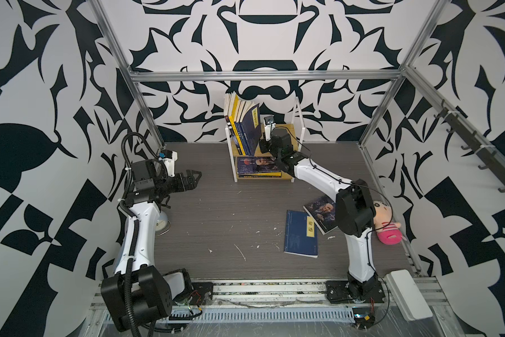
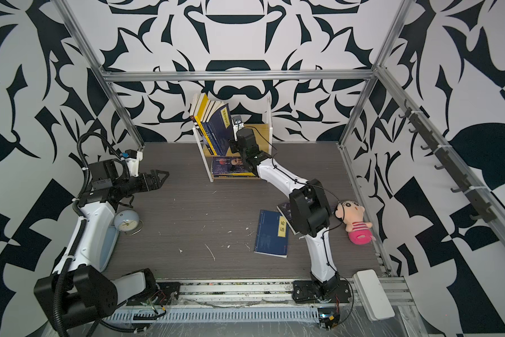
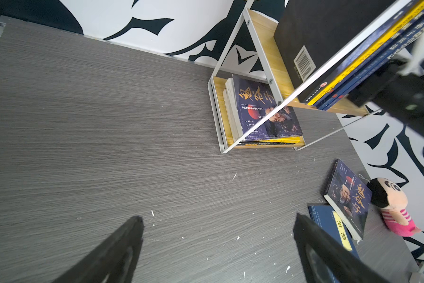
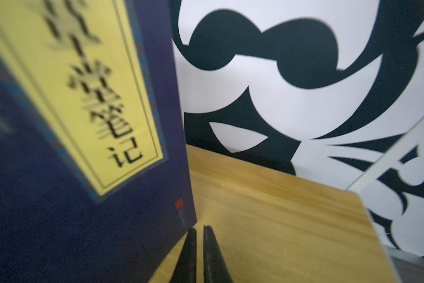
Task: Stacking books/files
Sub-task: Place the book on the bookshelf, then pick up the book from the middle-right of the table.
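Several books [image 1: 242, 125] [image 2: 211, 125] stand upright on the top board of a small white-framed shelf [image 1: 299, 116]. The outermost, a navy book with a yellow label [image 1: 252, 122] [image 4: 83, 171], leans on the row. My right gripper [image 1: 263, 143] [image 2: 232, 144] [image 4: 199, 227] moves low over the board beside that book's lower corner, its jaws a narrow slit apart with nothing between them. A flat stack of books [image 1: 258, 166] [image 3: 267, 115] lies on the lower board. On the table lie a navy book [image 1: 300, 233] [image 3: 328, 225] and a purple face-cover book [image 1: 322, 213] [image 3: 345, 193]. My left gripper [image 1: 194, 178] [image 2: 162, 175] [image 3: 218, 218] hovers wide open and empty.
A plush doll [image 1: 387, 224] lies at the right edge beside the right arm's elbow. A round clock [image 2: 126, 221] and a light-blue case [image 2: 109, 248] sit by the left arm. A white flat box [image 1: 406, 291] rests at the front right. Metal frame posts ring the table.
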